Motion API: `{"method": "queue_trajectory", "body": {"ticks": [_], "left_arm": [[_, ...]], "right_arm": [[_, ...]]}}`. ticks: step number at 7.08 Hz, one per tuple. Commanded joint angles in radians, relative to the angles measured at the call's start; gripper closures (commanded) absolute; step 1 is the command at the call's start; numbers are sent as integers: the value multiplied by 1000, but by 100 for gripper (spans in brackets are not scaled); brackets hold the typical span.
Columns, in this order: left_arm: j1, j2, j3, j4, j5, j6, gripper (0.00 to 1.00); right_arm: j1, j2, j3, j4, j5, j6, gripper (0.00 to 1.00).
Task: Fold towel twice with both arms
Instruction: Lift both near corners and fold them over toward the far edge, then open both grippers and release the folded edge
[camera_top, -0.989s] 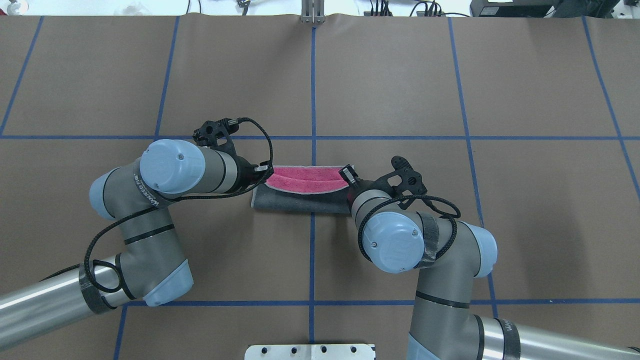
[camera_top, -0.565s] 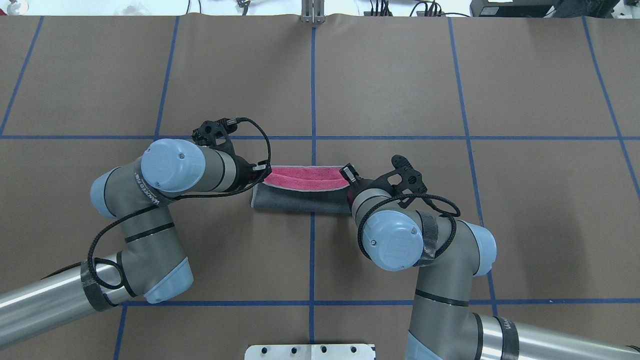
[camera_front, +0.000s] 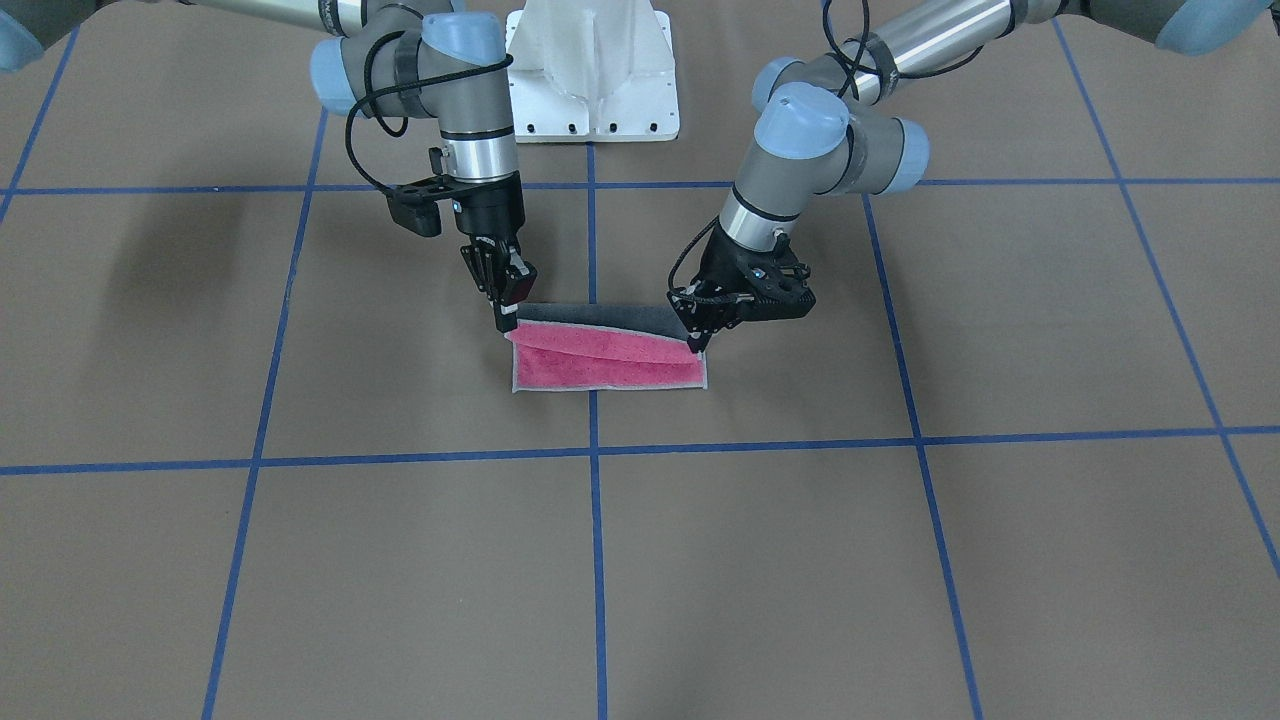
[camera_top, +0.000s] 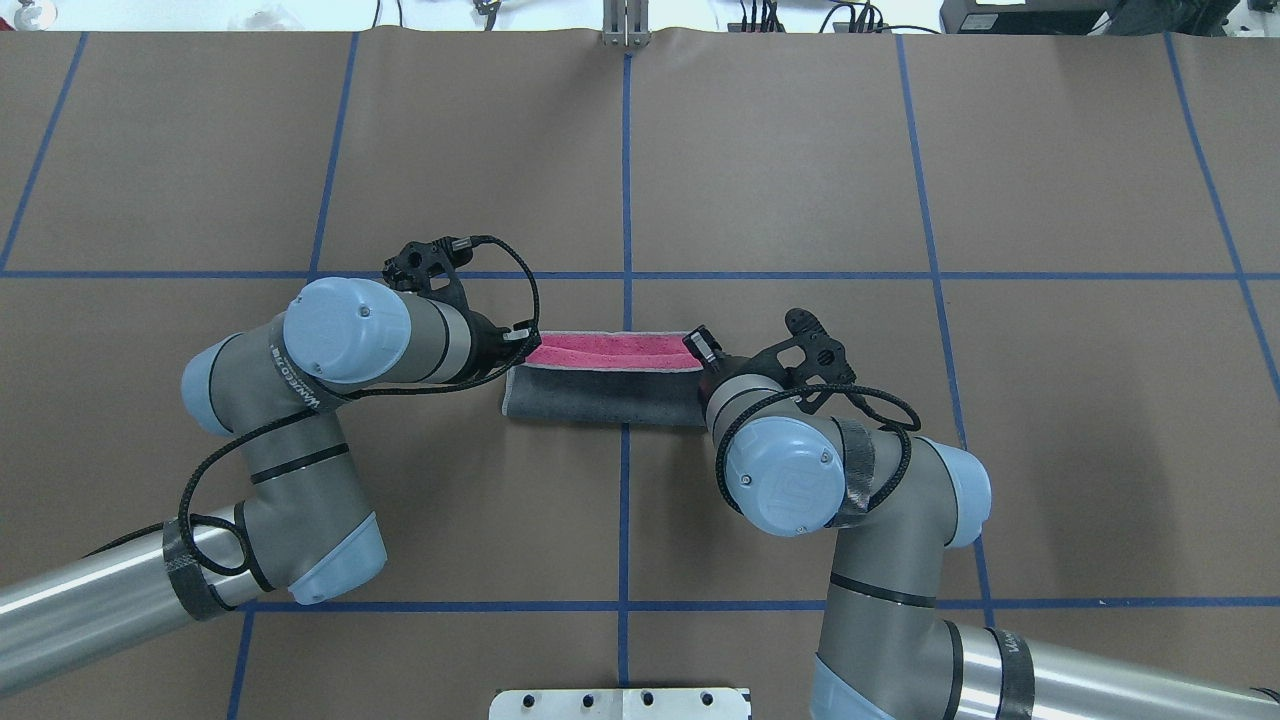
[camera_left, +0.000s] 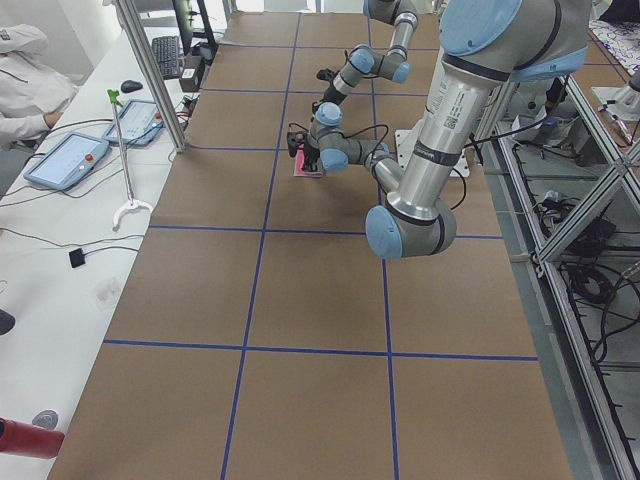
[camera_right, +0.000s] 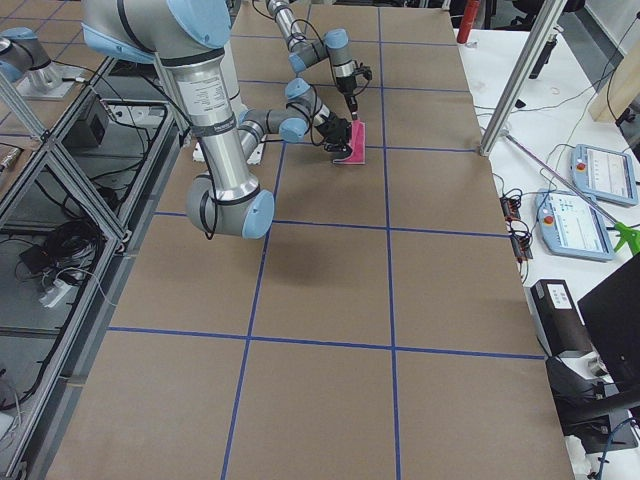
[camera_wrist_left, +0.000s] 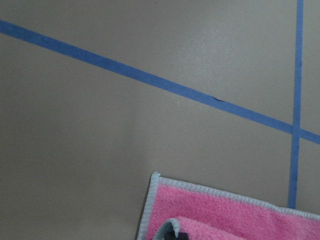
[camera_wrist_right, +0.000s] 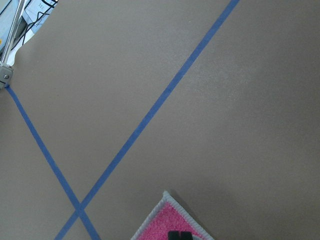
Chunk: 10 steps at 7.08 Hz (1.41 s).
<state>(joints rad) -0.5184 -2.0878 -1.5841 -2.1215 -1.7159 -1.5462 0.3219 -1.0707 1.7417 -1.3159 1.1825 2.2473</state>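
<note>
From the front only: gaping towel

The towel is looped terry cloth, fuzzy and matt, pink on one face and dark grey on the other, with a smoother light grey stitched border. The desk wears a flat, matt brown covering that looks like paper, crossed by blue tape lines with a faint sheen. The left arm and right arm are satin silver-grey metal tubes with smooth light blue plastic caps. The left gripper and right gripper look like matt black plastic. A cable is black and braided. At the desk's robot-side edge the pedestal is glossy white.
</note>
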Motion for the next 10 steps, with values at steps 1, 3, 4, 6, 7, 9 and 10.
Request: {"method": "queue_trajectory", "body": {"ticks": [1, 3, 4, 6, 7, 9, 10], "left_arm": [[-2, 0, 3, -2, 1, 0, 98], [-8, 0, 9, -2, 1, 0, 94], [-14, 0, 15, -2, -1, 0, 92], [-25, -6, 22, -2, -1, 5, 38], [-29, -11, 22, -2, -1, 65, 0], [-34, -15, 19, -2, -7, 72, 0], [-38, -20, 19, 0, -5, 71, 0]], "right_arm": [[0, 0, -4, 1, 0, 0, 92], [0, 0, -5, 1, 0, 0, 91], [0, 0, -5, 1, 0, 0, 88], [9, 0, -5, 0, 5, -56, 26], [23, 6, -5, 0, 23, -96, 0], [49, 8, 8, 1, 87, -162, 0], [58, 6, 9, 3, 106, -167, 0]]}}
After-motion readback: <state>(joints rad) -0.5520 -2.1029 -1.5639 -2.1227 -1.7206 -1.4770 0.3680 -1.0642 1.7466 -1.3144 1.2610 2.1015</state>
